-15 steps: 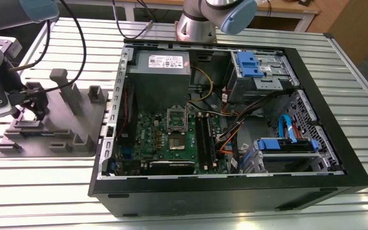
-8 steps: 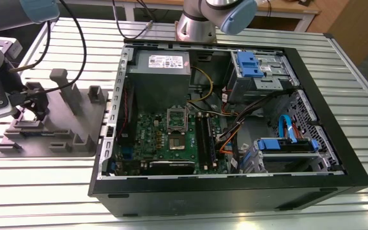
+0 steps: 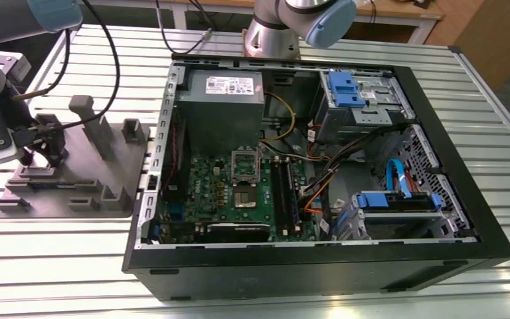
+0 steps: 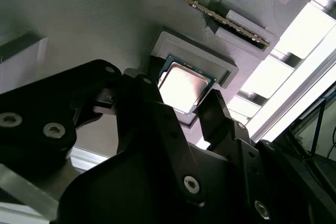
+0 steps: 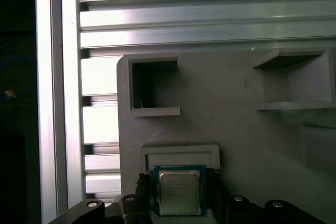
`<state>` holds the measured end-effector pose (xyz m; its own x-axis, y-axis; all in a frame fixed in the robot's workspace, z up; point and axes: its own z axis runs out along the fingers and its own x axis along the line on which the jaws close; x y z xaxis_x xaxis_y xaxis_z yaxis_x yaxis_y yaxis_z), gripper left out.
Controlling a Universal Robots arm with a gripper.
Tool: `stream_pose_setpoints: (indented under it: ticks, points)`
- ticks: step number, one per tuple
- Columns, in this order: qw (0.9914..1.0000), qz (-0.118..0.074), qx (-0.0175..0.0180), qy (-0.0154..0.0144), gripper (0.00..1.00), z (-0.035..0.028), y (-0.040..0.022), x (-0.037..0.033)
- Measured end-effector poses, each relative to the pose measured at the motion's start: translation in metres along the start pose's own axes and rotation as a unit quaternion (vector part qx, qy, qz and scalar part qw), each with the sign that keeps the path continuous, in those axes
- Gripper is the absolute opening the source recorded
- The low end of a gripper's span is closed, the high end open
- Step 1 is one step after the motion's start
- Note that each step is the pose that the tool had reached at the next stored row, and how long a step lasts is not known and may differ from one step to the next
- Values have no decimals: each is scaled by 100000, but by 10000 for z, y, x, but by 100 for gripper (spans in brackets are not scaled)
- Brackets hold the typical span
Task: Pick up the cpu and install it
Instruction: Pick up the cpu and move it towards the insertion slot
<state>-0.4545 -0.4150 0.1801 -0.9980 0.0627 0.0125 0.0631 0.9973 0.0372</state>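
Observation:
The cpu [image 4: 182, 84] [image 5: 179, 192], a small square chip with a silvery top, lies flat in a shallow pocket of the grey fixture tray [image 3: 104, 169] at the exterior view's left. My gripper [image 3: 44, 151] [image 4: 184, 102] [image 5: 178, 181] is down over that pocket and open. In both wrist views its black fingers [image 4: 149, 98] stand one on each side of the chip, with a narrow gap to its edges. The green motherboard [image 3: 204, 179] lies inside the open computer case [image 3: 326, 272], to the exterior view's right of the tray, with its socket [image 3: 242, 195] uncovered.
The tray holds upright posts [image 3: 82, 109] and other pockets [image 5: 152, 85], and a thin board stands on edge in a slot [image 4: 210, 14]. Inside the case are a grey power supply [image 3: 224, 90], blue drive brackets [image 3: 348, 90] and loose cables [image 3: 326, 173]. A second arm's base [image 3: 273, 36] stands behind the case.

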Motion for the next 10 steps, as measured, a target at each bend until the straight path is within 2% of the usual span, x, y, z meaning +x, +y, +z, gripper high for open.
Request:
stream_pose_setpoints:
  ticks: [10]
  points:
    - [99999, -396, -6, 14, 56, -12, 1, 0]
